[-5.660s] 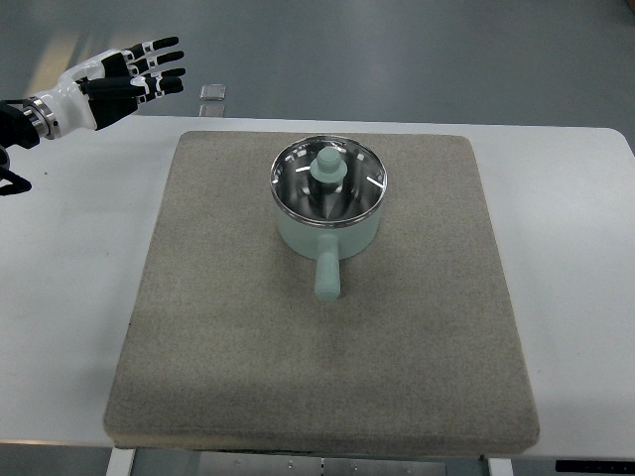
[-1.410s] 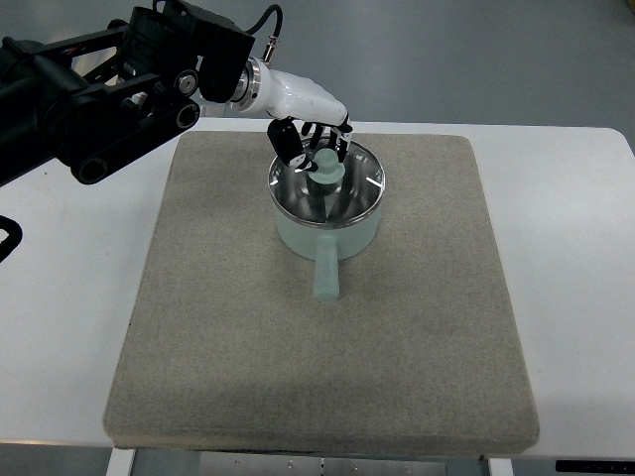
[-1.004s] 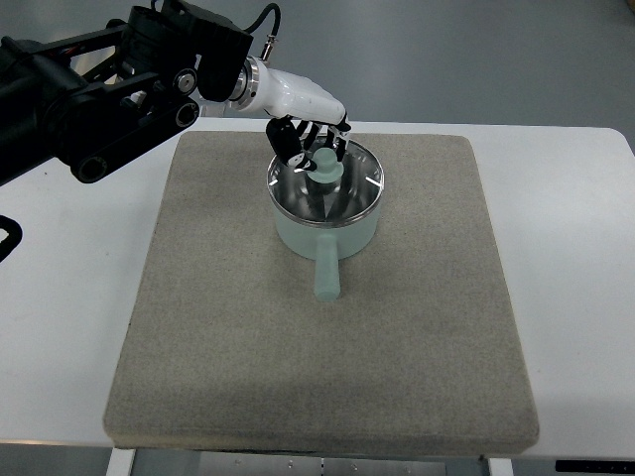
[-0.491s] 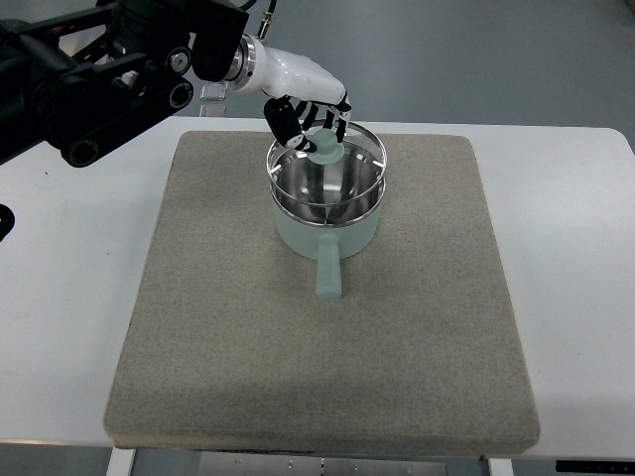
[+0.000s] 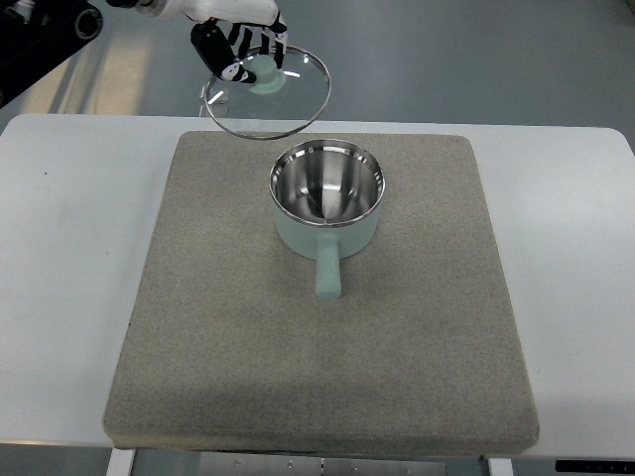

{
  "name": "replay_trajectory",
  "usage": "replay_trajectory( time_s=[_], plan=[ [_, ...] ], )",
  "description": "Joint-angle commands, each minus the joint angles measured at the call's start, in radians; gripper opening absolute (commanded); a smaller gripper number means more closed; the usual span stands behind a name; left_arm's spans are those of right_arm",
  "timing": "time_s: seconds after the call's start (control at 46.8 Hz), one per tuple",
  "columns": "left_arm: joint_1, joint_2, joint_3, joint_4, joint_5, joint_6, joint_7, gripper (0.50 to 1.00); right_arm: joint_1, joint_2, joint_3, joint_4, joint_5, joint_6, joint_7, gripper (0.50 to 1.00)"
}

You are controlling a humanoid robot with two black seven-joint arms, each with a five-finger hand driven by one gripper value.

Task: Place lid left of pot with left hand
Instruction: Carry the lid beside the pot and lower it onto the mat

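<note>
Left hand (image 5: 238,35) is at the top edge of the top view, arm coming in from the upper left corner. Fingers (image 5: 260,45) are curled down and closed around the pale green knob (image 5: 265,71) of the lid (image 5: 266,91). The lid is a clear glass disc with a metal rim, hanging directly under the fingers, tilted a bit, and clear of everything else. Through the glass you see floor and the far edge of the white table (image 5: 69,248).

Pot (image 5: 327,203) sits below and right of the hand, well apart from it, uncovered, shiny steel inside and mint green outside. Its handle (image 5: 327,273) points away from the hand, toward the near edge. The pot stands on the grey-beige mat (image 5: 317,367), which covers most of the table. The mat's far left corner lies below and to the left of the fingers. The lid overlaps only that far edge of the mat in the picture.

No readable brand, label or writing on the pot, lid, mat or hand. Right hand is not visible.
</note>
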State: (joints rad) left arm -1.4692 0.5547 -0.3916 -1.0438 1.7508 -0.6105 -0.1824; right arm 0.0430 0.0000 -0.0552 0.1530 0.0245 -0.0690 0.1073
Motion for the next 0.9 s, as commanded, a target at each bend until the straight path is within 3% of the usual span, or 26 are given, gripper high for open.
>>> replay_trajectory(
  time_s=[0.0,0.192,0.363,0.683,0.876],
  plan=[
    [0.015,0.053,0.0,-0.008,0.001,0.0,-0.002,0.5,0.0,0.0,0.0,0.0,0.0,0.0,0.0,0.921],
    [0.116,0.136,-0.004,-0.038,0.004,0.0,-0.002,0.5,0.0,0.0,0.0,-0.001,0.0,0.0,0.0,0.921],
    [0.25,0.202,-0.015,-0.111,0.01,0.074,0.0,0.5,0.0,0.0,0.0,-0.001,0.0,0.0,0.0,0.921],
    [0.447,0.202,-0.116,-0.148,0.059,0.095,0.0,0.5,0.001,0.0,0.0,-0.001,0.0,0.0,0.0,0.921],
    [0.506,0.188,-0.124,-0.16,0.092,0.198,0.0,0.5,0.0,0.0,0.0,0.0,0.0,0.0,0.0,0.921]
  ],
)
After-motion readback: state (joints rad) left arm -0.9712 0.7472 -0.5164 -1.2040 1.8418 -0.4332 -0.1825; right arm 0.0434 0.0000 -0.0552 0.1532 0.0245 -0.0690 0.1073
